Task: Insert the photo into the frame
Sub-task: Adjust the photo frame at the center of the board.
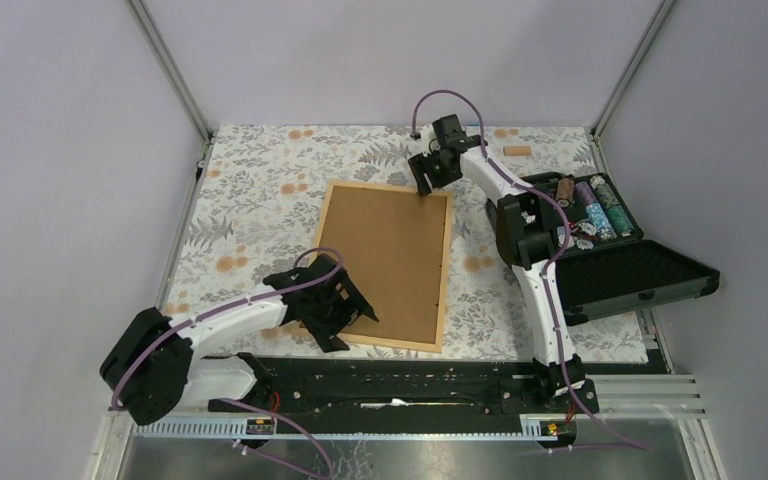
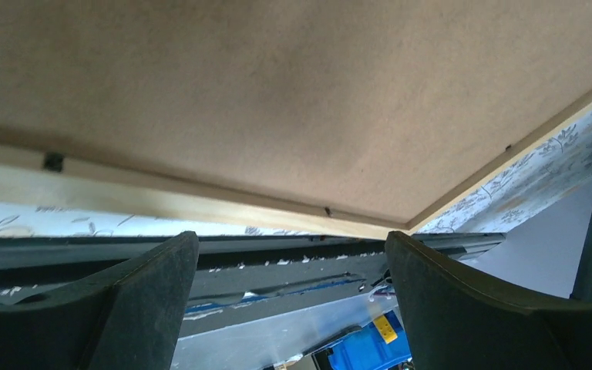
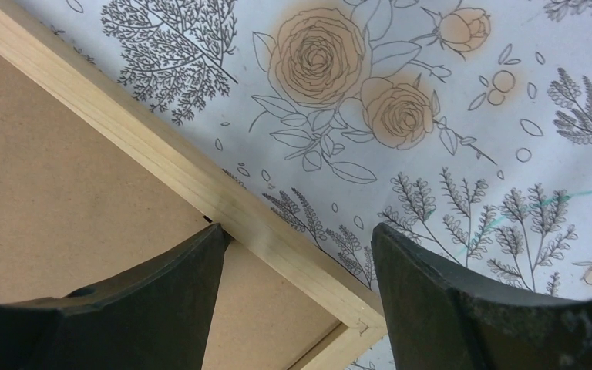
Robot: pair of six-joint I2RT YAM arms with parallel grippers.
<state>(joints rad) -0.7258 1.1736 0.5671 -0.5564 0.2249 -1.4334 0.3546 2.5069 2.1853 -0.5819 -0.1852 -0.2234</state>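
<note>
- The frame point(image 1: 448, 270) is a thin rectangle of light natural wood. It lies flat, back upward, about the middle of the desk point(image 1: 260, 170).
- Its long sides run from the near edge toward the far edge, slightly skewed. The near short side lies close to the near edge.
- A brown backing board point(image 1: 385, 260) fills its opening, with small dark tabs point(image 2: 52, 161) along the inner rail.
- The photo is hidden, possibly under the board; that cannot be told.

- The frame point(image 1: 447, 268) lay back up on the flowered cloth point(image 1: 260, 185)
- The left gripper point(image 1: 350, 328) sat at its near left corner
- The right gripper point(image 1: 425, 186) hung by its far right corner
</note>
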